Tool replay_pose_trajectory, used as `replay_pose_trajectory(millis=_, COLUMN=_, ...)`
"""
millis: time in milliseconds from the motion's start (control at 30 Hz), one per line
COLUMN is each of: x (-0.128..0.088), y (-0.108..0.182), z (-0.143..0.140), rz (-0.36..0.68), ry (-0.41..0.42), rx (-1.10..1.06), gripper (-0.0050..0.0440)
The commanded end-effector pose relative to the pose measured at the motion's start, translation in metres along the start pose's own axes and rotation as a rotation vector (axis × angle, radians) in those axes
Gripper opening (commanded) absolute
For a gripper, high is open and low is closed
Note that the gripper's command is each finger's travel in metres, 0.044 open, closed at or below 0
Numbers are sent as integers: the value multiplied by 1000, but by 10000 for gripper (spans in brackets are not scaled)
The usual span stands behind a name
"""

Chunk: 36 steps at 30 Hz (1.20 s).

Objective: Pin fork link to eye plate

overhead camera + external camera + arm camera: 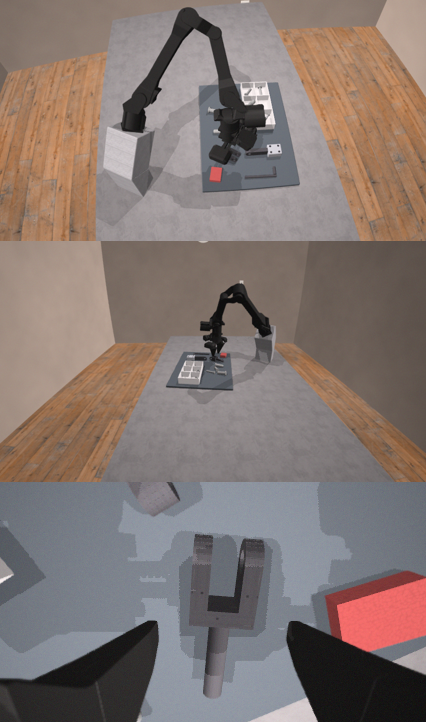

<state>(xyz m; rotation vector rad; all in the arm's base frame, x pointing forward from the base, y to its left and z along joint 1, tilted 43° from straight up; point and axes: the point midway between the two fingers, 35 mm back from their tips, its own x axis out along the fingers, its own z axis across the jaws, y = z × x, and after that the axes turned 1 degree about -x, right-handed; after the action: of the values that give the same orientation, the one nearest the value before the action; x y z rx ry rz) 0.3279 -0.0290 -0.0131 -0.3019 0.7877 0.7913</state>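
We've still got basically the whole job left, with our open, empty gripper (232, 146) (215, 354) (223, 630) over the pinless fork (234, 157) (216, 359) (222, 619), which lies near the eye plate (258, 152) (198, 358) but apart from it.

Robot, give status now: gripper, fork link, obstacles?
Gripper open, empty, above fork link. Link unpinned, apart from eye plate. Red block close by.

We see dull dark metal on the fork (233, 159) (213, 358) (223, 620), matt black plastic-looking arm parts (161, 61) (248, 305), slightly rough red block (215, 174) (223, 355) (385, 614), and worn wooden floorboards (343, 89) (74, 396) left and right.
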Motion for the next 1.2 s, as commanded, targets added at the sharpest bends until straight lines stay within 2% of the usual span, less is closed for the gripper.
replay_pose_trajectory(millis=0, x=4, y=0, z=-2, rz=20, ry=10, rx=67, gripper=290)
replay_pose_trajectory(millis=200, x=4, y=0, z=-1, rz=20, ry=10, rx=69, gripper=290)
replay_pose_trajectory(millis=400, x=20, y=-2, z=-1, rz=20, ry=10, rx=70, gripper=290)
replay_pose_trajectory(millis=767, x=20, y=-2, z=1, rz=20, ry=10, rx=70, gripper=290)
replay_pose_trajectory(millis=1167, x=32, y=-1, z=0, rz=20, ry=10, rx=70, gripper=290)
